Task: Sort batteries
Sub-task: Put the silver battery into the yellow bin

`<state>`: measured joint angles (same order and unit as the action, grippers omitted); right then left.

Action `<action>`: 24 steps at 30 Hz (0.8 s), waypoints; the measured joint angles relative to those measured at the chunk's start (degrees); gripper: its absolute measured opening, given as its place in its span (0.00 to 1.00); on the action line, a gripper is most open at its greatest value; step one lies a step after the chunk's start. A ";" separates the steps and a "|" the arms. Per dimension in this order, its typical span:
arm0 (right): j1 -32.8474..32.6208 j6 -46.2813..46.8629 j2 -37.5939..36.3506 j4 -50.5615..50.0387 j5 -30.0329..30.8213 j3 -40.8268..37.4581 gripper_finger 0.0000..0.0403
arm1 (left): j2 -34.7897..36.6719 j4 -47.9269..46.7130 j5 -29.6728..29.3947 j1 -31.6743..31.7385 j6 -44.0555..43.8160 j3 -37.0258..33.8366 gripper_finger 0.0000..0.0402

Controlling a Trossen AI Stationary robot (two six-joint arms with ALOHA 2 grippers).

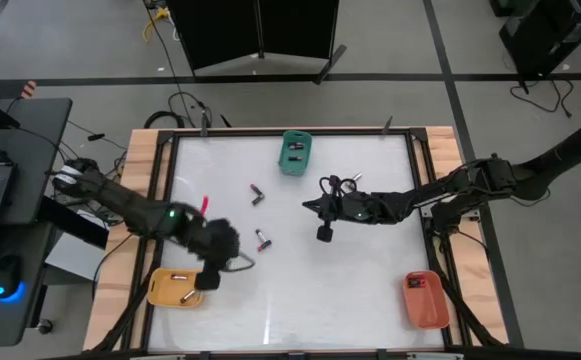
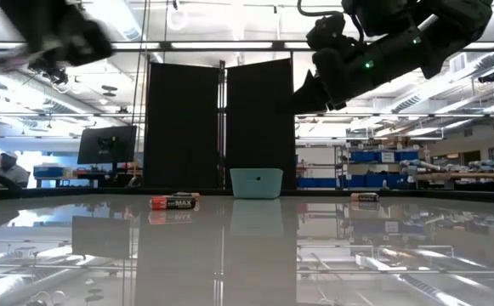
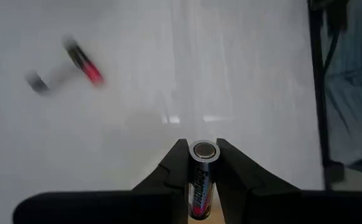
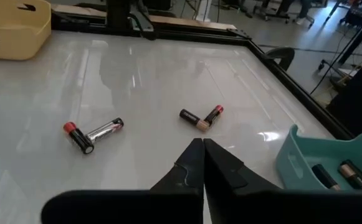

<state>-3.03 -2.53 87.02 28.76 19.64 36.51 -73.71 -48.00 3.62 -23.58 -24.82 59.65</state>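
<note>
The left claw (image 3: 204, 163) grips an upright cell (image 3: 202, 180) whose label reads "Energizer", near the yellow tray (image 1: 170, 293). The right claw (image 4: 203, 163) is closed on nothing over the worktop (image 1: 350, 280). Ahead of it lie two battery pairs (image 4: 200, 118) (image 4: 92, 133); beside it, the teal tray (image 4: 330, 163) holds more. In the low view, one battery (image 2: 173, 201) shows "MAX".

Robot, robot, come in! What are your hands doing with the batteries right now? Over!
Left gripper shut on a battery, near the yellow tray. Right gripper shut, empty, above the table. Loose batteries lie below. Nothing blocking.
</note>
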 joint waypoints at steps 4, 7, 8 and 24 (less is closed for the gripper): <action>-0.07 0.00 0.00 -0.01 -0.02 0.00 0.03 | -0.04 -4.57 -1.01 -7.45 -11.04 -1.85 0.13; -0.09 0.00 0.02 -0.09 -0.04 0.00 0.04 | -0.01 -8.40 -1.07 -12.51 -17.68 -3.59 0.13; -0.09 0.00 0.02 -0.10 -0.04 0.00 0.04 | 0.24 -9.41 -1.32 -14.17 -19.57 -4.17 0.13; -0.15 1.24 0.04 -0.22 -0.15 0.00 0.02 | 1.29 2.75 0.66 -24.16 -28.47 -20.57 0.13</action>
<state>-3.18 -1.29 87.07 28.54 19.49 36.51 -72.42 -45.24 4.28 -47.75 -53.29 39.08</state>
